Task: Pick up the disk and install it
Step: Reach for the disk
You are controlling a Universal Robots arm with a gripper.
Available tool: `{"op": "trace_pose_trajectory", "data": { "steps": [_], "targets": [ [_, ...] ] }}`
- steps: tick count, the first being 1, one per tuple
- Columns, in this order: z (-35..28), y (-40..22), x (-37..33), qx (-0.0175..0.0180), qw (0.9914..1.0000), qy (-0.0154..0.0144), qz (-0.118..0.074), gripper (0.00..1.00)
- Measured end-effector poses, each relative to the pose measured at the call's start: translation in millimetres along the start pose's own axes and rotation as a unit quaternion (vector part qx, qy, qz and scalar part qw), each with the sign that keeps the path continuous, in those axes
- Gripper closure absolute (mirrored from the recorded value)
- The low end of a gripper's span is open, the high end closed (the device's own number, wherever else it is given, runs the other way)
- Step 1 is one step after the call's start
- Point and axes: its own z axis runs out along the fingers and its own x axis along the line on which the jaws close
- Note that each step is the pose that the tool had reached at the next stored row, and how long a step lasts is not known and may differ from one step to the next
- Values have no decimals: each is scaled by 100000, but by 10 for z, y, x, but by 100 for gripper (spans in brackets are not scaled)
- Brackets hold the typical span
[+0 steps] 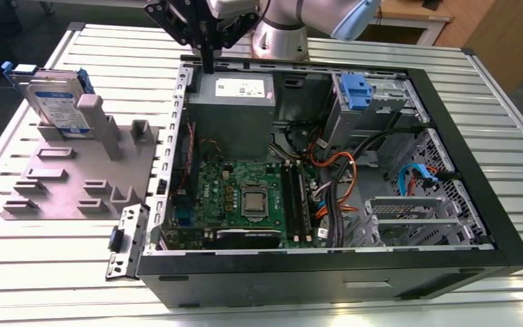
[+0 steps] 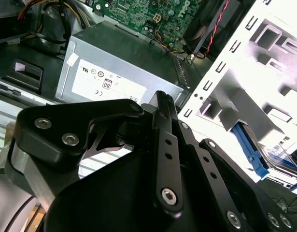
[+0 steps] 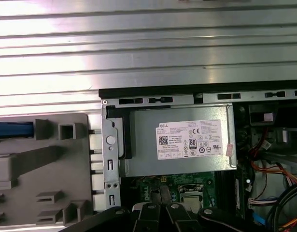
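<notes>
The disk (image 1: 58,102), a silver-grey drive with a white-and-blue label in a blue carrier, stands on edge against the posts of the grey fixture plate (image 1: 71,184) at the exterior view's left. Its blue carrier (image 2: 249,151) also shows in the second wrist view, and a strip of blue (image 3: 13,129) in the first wrist view. My gripper (image 1: 209,63) hangs above the back rim of the open computer case (image 1: 334,262), over the power supply (image 1: 234,102). It is off to the right of the disk and apart from it. The black fingers (image 2: 162,99) are shut together, holding nothing.
Inside the case lie the motherboard (image 1: 243,204), bundled cables (image 1: 334,170) and a metal drive cage (image 1: 380,102) holding a blue carrier (image 1: 356,92). The case's side latch panel (image 1: 125,245) juts out beside the plate. Everything rests on a ribbed metal table (image 1: 52,286).
</notes>
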Motion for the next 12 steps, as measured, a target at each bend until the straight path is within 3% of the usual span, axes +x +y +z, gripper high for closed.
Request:
{"op": "trace_pose_trajectory", "data": {
  "steps": [12],
  "targets": [
    [-1,-4,54,-1,100000,1,1,89]
  ]
}}
